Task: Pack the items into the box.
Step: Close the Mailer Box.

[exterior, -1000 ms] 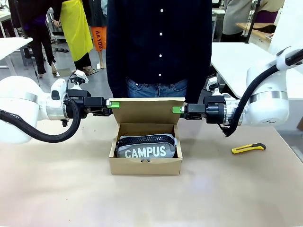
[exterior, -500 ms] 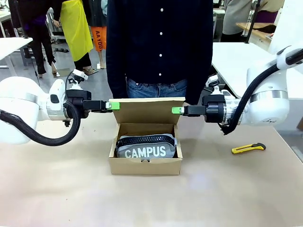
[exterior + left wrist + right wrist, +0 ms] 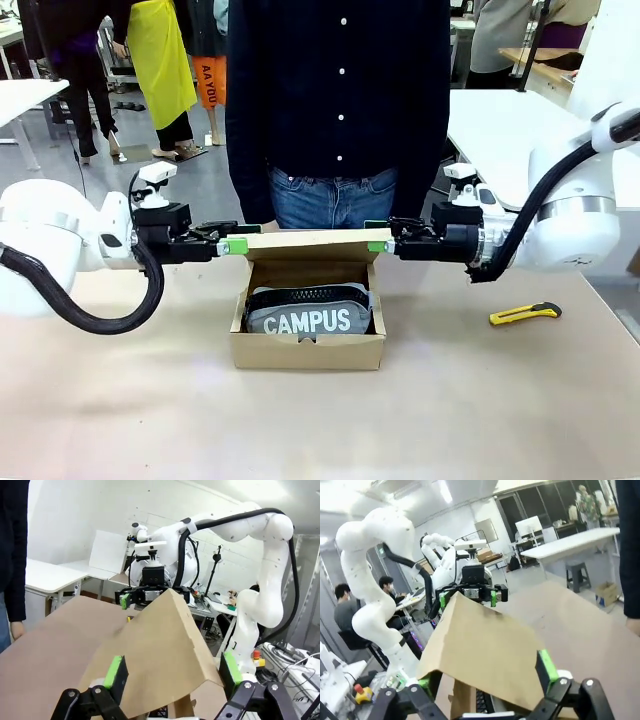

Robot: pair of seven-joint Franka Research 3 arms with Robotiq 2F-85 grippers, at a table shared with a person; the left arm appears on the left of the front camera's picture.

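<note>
From the front, the box (image 3: 308,350) sits at table centre with the CAMPUS pouch (image 3: 308,312) lying inside, its upper part shaded by the lid (image 3: 305,239), which is tilted forward over the opening; any stapler in there is hidden. The left gripper (image 3: 232,246) meets the lid's 9 o'clock end and the right gripper (image 3: 378,245) its 3 o'clock end, green pads at the lid's corners; how wide the jaws stand cannot be read from this side. A person stands just behind the box at 12 o'clock, cut off at the chest. A yellow utility knife (image 3: 525,314) lies well apart at 3 o'clock, and bare table (image 3: 300,430) stretches toward 6 o'clock. In the left wrist view, the left gripper (image 3: 170,672) is spread wide, the cardboard lid (image 3: 150,650) rising between its fingers, pads at either edge without a clear pinch; the right gripper (image 3: 152,596) faces it at 12 o'clock. In the right wrist view, the right gripper (image 3: 485,672) likewise gapes wide astride the lid (image 3: 480,652), the pouch's zipper (image 3: 482,702) peeking beneath at 6 o'clock and the left gripper (image 3: 467,596) opposite.
</note>
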